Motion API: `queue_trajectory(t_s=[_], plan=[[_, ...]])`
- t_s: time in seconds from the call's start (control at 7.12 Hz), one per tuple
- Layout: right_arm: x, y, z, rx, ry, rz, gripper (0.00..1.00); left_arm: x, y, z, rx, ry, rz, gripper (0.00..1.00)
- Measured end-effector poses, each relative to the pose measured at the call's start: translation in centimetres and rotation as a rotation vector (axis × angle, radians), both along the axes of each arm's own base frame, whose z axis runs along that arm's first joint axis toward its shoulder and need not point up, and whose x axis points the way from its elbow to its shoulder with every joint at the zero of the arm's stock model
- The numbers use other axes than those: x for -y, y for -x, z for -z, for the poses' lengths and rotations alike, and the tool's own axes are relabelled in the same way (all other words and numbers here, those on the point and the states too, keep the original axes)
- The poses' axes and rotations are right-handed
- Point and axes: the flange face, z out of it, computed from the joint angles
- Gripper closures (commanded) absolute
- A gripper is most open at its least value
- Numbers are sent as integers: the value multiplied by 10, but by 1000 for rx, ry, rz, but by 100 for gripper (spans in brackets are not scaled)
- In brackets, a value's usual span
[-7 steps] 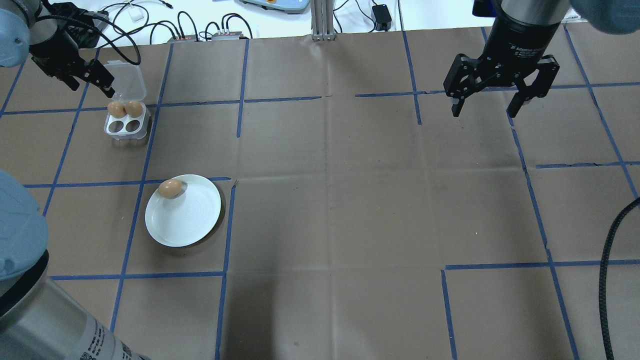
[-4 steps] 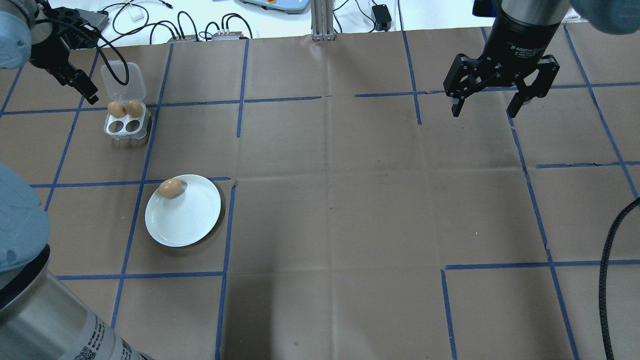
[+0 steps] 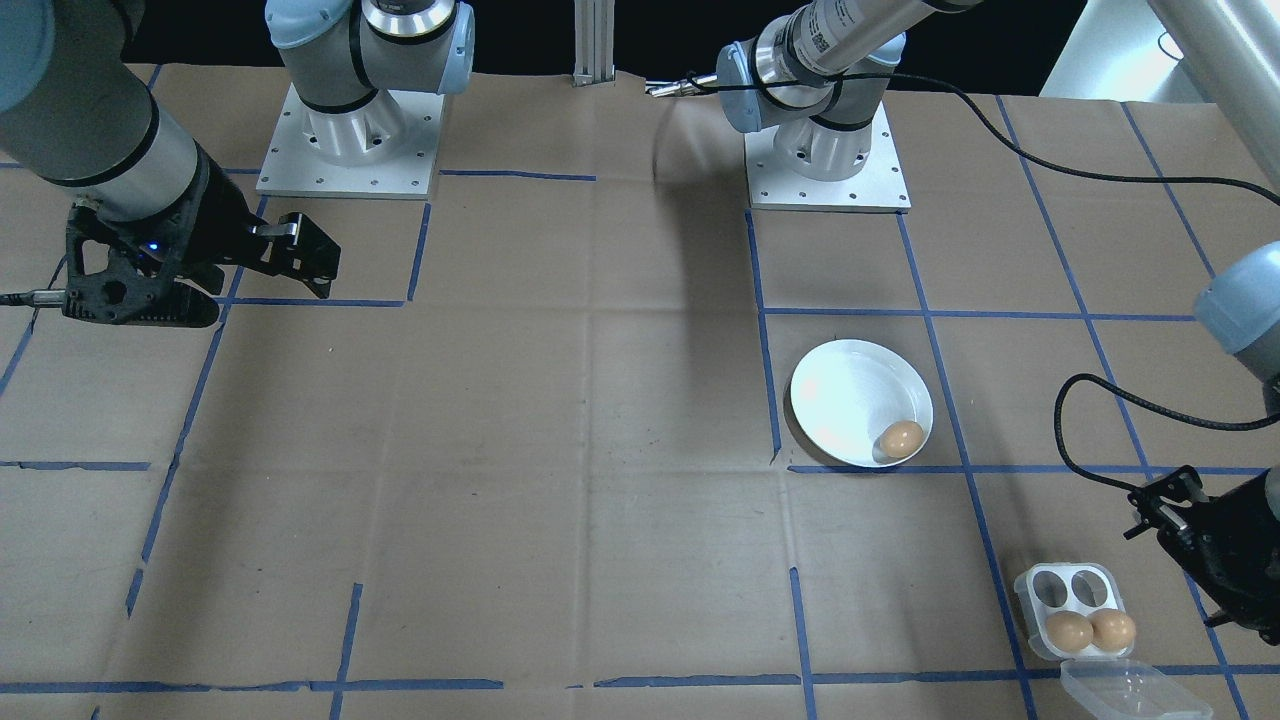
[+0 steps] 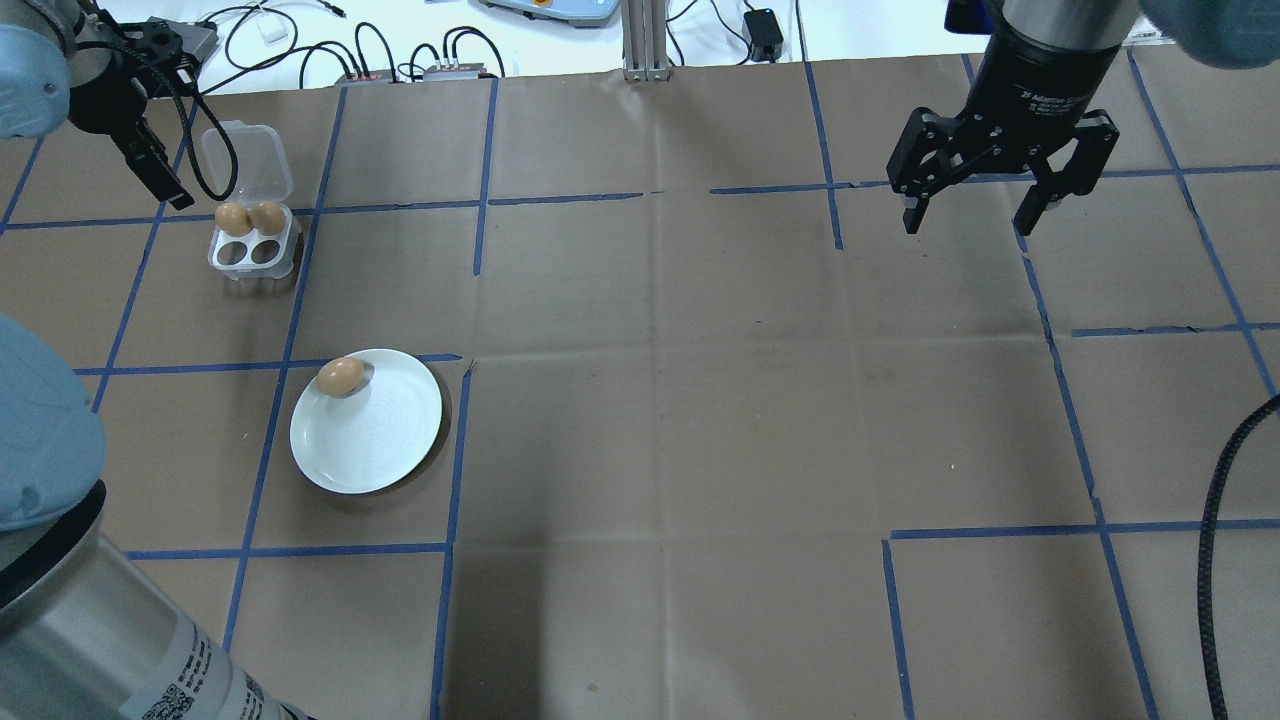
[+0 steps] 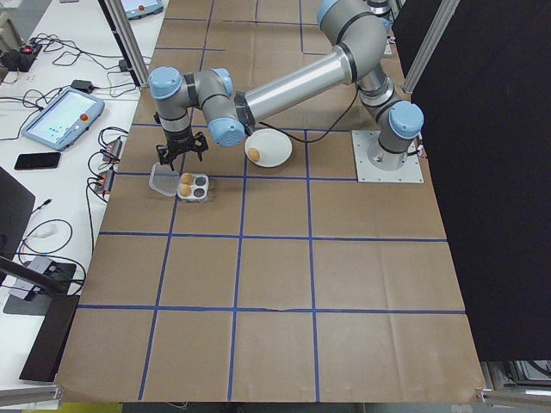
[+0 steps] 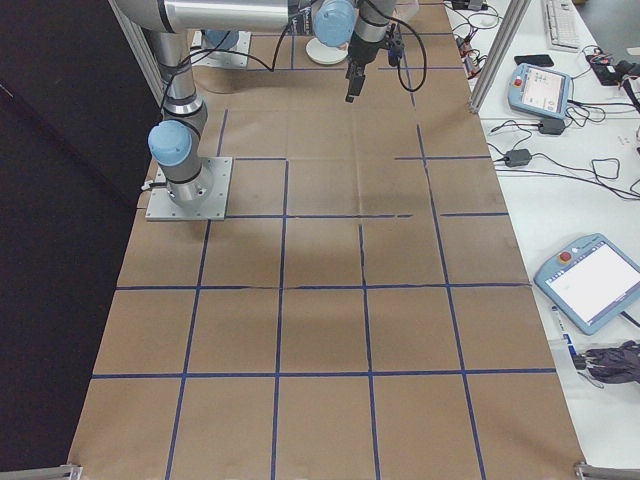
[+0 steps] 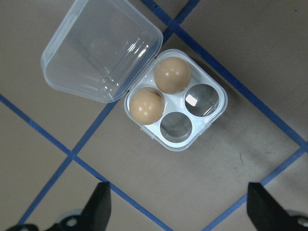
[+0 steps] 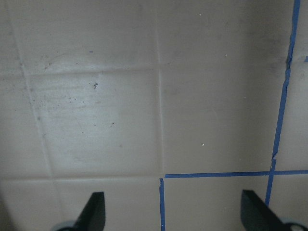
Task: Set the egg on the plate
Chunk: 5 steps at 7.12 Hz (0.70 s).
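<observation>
One brown egg (image 4: pixel 341 376) lies on the far-left rim area of the white plate (image 4: pixel 380 440), also seen as the egg (image 3: pixel 901 438) on the plate (image 3: pixel 845 390). Two more eggs (image 7: pixel 173 75) (image 7: pixel 146 106) sit in the clear four-hole tray (image 7: pixel 207 120), whose other two holes are bare. My left gripper (image 7: pixel 178 211) hangs open above and just beside that tray (image 4: pixel 254 262), holding nothing. Far to the right, my right gripper (image 4: pixel 965 215) hangs open over bare paper, fingers (image 8: pixel 94 211) wide apart.
The tray's clear lid (image 4: pixel 245 155) lies folded open behind it. Brown paper with a blue tape grid (image 4: pixel 640 400) covers the table. Cables and small boxes (image 4: pixel 400 60) run along the far edge. A black cable (image 4: pixel 1215 560) hangs at the right.
My left gripper has drawn back to the left, off the tray's lid, and turned at the wrist. The right gripper, eggs and plate have not moved.
</observation>
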Motion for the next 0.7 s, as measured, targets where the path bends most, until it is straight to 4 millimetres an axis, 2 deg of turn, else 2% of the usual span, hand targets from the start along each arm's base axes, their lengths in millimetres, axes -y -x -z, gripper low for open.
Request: queue_trajectory(t_s=[0.28,0.7], plan=[[0,0,0,0,0,0,0,18,-6,25,-13,-18,109,1],[0,0,0,0,-1,0,0,37,-14,69,-19,-40,173,1]])
